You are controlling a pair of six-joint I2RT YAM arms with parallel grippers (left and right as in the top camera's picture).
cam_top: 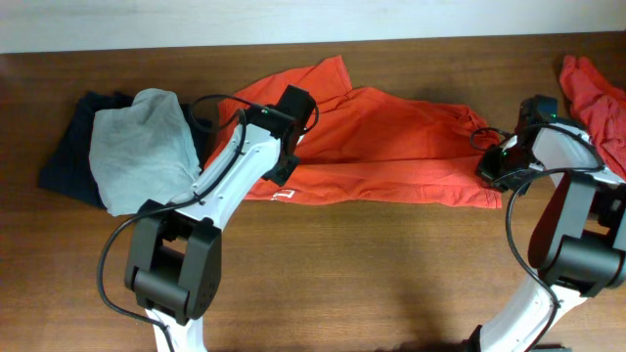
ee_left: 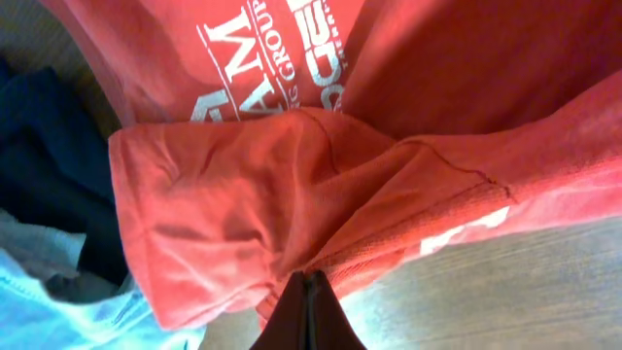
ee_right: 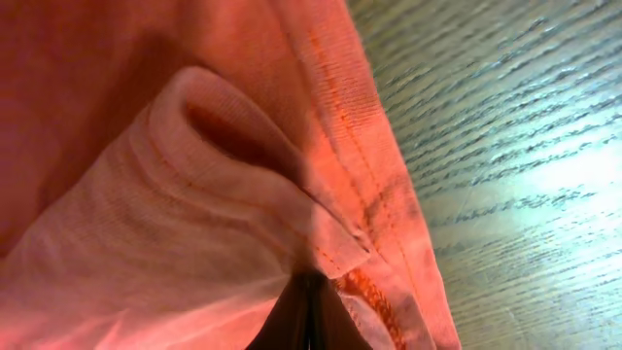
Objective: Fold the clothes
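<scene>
An orange-red T-shirt (cam_top: pixel 391 147) lies stretched across the middle of the wooden table, its white lettering showing in the left wrist view (ee_left: pixel 262 68). My left gripper (cam_top: pixel 284 161) is shut on the shirt's left end; the pinched cloth shows in the left wrist view (ee_left: pixel 309 282). My right gripper (cam_top: pixel 494 166) is shut on the shirt's right hem, seen stitched in the right wrist view (ee_right: pixel 309 277). A second orange-red T-shirt (cam_top: pixel 597 98) lies bunched at the far right edge.
A grey garment (cam_top: pixel 142 147) lies on a dark navy garment (cam_top: pixel 68 156) at the left. Bare wooden table (cam_top: pixel 372 274) stretches in front of the shirt. A pale wall strip runs along the far edge.
</scene>
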